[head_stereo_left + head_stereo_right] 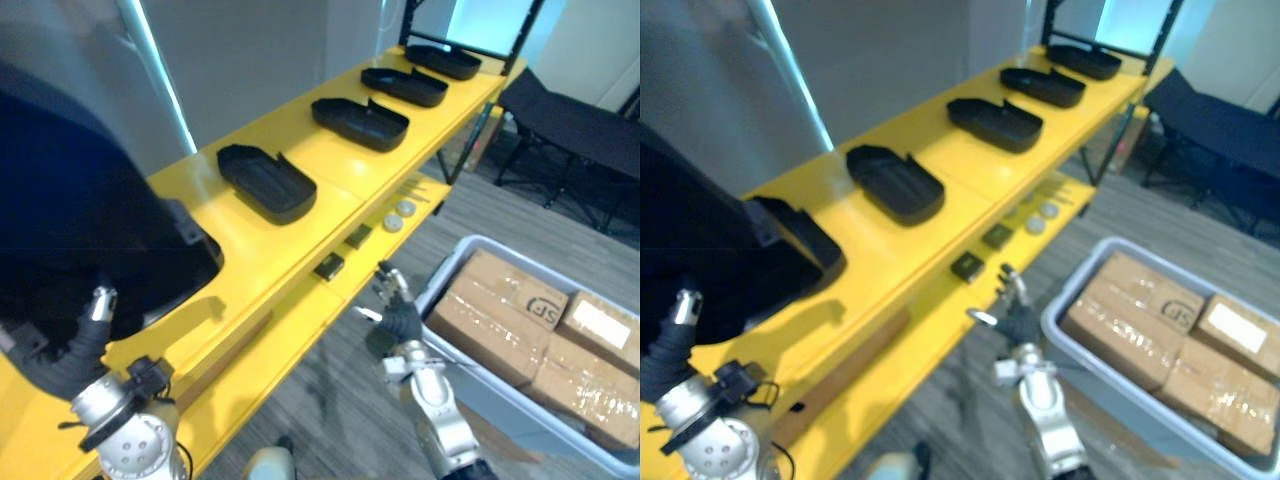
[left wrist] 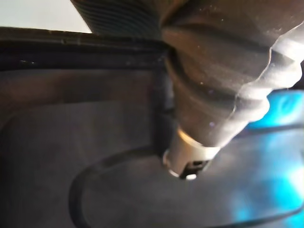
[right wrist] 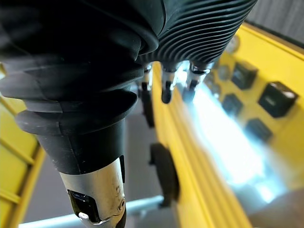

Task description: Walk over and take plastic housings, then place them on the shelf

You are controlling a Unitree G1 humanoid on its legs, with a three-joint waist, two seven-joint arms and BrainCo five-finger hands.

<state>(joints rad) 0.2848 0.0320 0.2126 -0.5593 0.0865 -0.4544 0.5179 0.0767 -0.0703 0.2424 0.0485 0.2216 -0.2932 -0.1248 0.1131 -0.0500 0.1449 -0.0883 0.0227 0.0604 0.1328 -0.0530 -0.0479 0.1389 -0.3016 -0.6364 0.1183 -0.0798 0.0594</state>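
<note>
A large black plastic housing (image 1: 90,240) is held up in my left hand above the near end of the yellow shelf (image 1: 250,245), close in front of me. My left hand (image 1: 85,345) reaches up into it from below. Its thumb (image 2: 190,161) lies on the housing's dark inner face, and the fingers are hidden behind the housing. Further along the shelf top lie several more black housings, the nearest (image 1: 265,182) just past the held one, then another (image 1: 360,122). My right hand (image 1: 400,322) hangs over the floor beside the lower shelf board, with relaxed fingers (image 3: 166,90) holding nothing.
A grey bin (image 1: 432,290) with cardboard boxes (image 1: 500,310) stands on the floor at the right. The lower shelf board carries small black parts (image 1: 328,266) and round discs (image 1: 398,215). A black folding cot (image 1: 570,115) stands at the back right.
</note>
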